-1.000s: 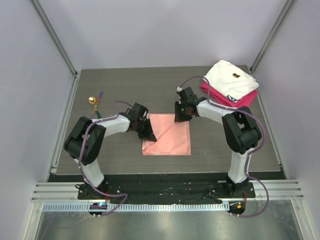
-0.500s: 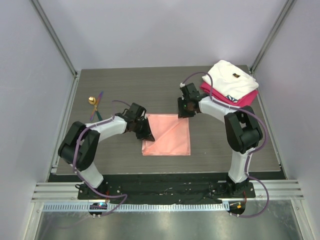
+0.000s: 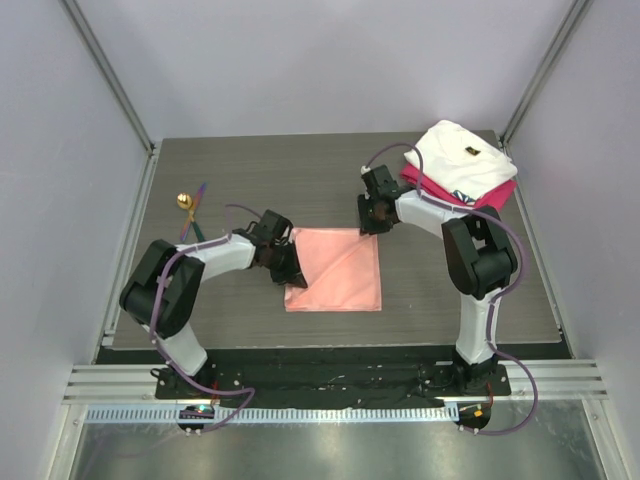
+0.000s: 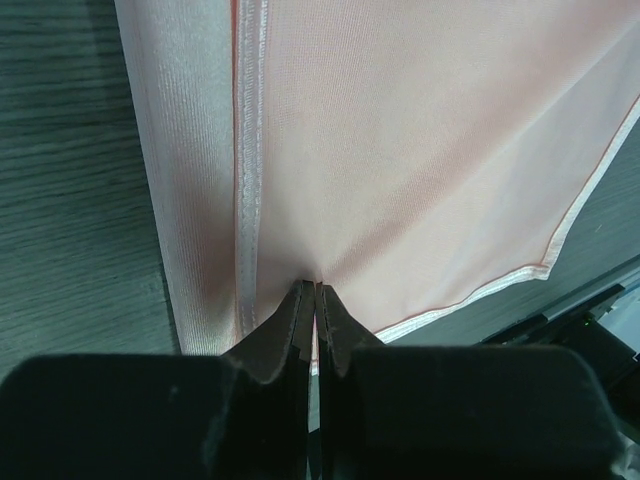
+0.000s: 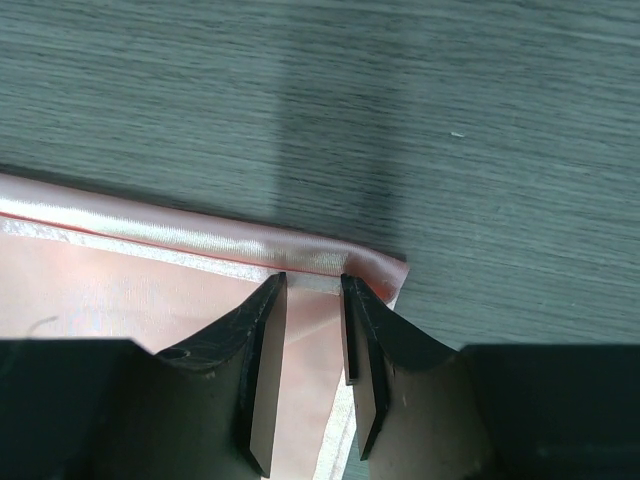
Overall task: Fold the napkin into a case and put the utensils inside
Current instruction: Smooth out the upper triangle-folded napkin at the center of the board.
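No grip yet. Left gripper (image 4: 315, 298) fingers pressed together, resting on top of napkin (image 3: 335, 270), holding nothing. Right gripper (image 5: 313, 300) fingers slightly spread, folded hem between tips, unclamped. Risk: slick cloth slides from right tips, fold skews. Utensils (image 3: 190, 208) well left of left fingers.

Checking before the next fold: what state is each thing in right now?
napkin: flat on table, partly folded, no case yet.
left gripper: fingers shut, resting on napkin.
right gripper: fingers open, straddling napkin's edge.
utensils: lying on table, outside napkin.
white cloth: folded, atop magenta cloth.
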